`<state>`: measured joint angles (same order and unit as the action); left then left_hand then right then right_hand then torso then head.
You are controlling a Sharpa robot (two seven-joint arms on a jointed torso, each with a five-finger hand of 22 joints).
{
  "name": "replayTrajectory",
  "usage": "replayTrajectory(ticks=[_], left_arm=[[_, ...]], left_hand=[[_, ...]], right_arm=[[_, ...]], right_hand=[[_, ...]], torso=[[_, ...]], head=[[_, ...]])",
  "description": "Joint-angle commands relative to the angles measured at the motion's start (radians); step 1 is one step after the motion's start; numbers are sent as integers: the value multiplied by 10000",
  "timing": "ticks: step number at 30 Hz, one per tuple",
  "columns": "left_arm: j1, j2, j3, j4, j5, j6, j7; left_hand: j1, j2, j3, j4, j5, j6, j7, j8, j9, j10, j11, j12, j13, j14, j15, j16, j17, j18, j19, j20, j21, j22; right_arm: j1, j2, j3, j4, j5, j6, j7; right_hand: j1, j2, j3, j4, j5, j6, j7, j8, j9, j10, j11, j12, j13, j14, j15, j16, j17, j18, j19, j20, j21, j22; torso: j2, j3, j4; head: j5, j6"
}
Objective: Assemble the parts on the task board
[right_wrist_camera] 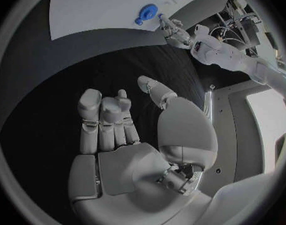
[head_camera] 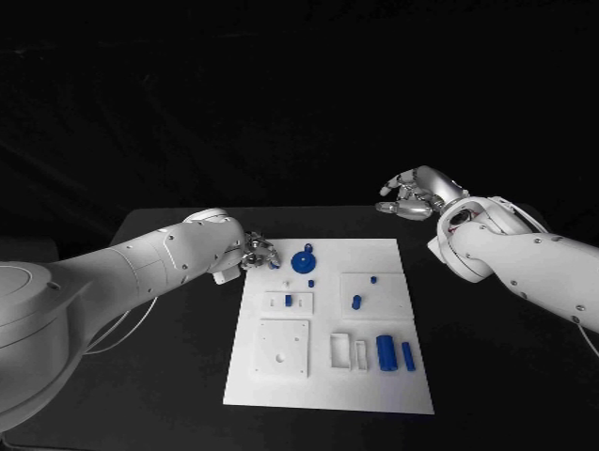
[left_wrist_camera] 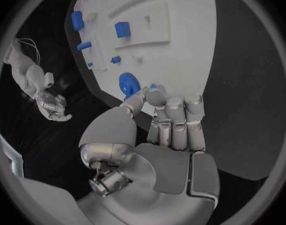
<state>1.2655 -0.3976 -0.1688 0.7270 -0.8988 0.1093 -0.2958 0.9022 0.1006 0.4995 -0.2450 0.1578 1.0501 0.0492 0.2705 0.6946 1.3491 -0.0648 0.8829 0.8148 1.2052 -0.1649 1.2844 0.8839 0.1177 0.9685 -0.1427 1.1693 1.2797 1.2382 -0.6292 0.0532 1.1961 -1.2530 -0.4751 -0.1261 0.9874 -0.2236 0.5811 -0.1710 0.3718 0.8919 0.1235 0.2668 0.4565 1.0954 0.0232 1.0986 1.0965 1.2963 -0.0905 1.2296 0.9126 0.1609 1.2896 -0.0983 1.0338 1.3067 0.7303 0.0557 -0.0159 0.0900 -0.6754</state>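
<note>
— Hovering where, the left robot hand (head_camera: 255,252)?
— Just beside the task board (head_camera: 329,376), at its far left corner, fingers curled together, holding a small blue part.
— The right robot hand (head_camera: 415,194)?
— Above the tabletop (head_camera: 489,376) beyond the board's far right corner, fingers curled, empty.
— Parts?
— The blue round part (head_camera: 305,261) lies near the left hand.

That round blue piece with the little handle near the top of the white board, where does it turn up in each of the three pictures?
Head view: the round blue piece lies at the far end of the task board, just right of the left hand.
Left wrist view: it sits at the board's edge, just beyond that hand's fingers.
Right wrist view: it lies on the board's edge.
Shared landmark: the left hand beside it.
</note>
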Motion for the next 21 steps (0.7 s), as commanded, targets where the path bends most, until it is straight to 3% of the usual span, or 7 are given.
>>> replayTrajectory(ticks=[1, 7, 12, 21], left_arm=[[0, -55, 6, 128, 329, -308, 124], [10, -416, 12, 727, 377, -697, 59], [42, -1079, 18, 1729, 377, -1214, -29], [273, -2407, 9, 3604, 366, -1834, -322]], left_hand=[[-51, 83, 11, -93, 146, 441, -41, 40, -26, 85, -20, -63, -18, 83, -17, -24, -10, -8, 94, -945, -10, -11], [-153, 70, 30, -134, 249, 551, -72, 58, -62, 149, -50, -87, -15, 131, -42, -6, -6, -11, 146, -957, -3, -15], [-230, 29, 56, -158, 291, 700, -126, 106, -81, 208, -103, -88, 5, 183, -87, 25, 6, -2, 202, -980, 7, -17], [-359, -100, 116, -182, 453, 998, -217, 227, -87, 68, -189, -116, 66, 57, -167, -12, 15, -18, 144, -988, -39, -13]], right_arm=[[0, -10, 4, 7, -39, 129, 62], [0, -66, 4, 21, -39, 140, 62], [0, -142, 4, 43, -38, 139, 52], [0, -301, 4, 75, -14, 140, 26]], right_hand=[[-3, 60, -28, 34, 60, -56, 133, 49, 12, -70, -8, 70, -13, 34, 20, -46, 16, 1009, 9, -71, -57, 15], [-4, 60, -29, 35, 63, -55, 133, 49, 13, -71, -8, 71, -15, 34, 20, -46, 17, 1009, 9, -71, -58, 16], [-4, 57, -29, 34, 66, -55, 133, 49, 13, -72, -8, 72, -16, 34, 20, -47, 17, 1009, 9, -71, -58, 16], [-2, 49, -29, 33, 88, -54, 132, 50, 13, -72, -9, 74, -19, 34, 19, -48, 19, 1009, 9, -71, -60, 18]], torso=[[-2, -2, 2], [-12, -1, 24], [-29, 3, 47], [-57, -4, 114]], head=[[13, -1], [55, -11], [70, -24], [39, -74]])
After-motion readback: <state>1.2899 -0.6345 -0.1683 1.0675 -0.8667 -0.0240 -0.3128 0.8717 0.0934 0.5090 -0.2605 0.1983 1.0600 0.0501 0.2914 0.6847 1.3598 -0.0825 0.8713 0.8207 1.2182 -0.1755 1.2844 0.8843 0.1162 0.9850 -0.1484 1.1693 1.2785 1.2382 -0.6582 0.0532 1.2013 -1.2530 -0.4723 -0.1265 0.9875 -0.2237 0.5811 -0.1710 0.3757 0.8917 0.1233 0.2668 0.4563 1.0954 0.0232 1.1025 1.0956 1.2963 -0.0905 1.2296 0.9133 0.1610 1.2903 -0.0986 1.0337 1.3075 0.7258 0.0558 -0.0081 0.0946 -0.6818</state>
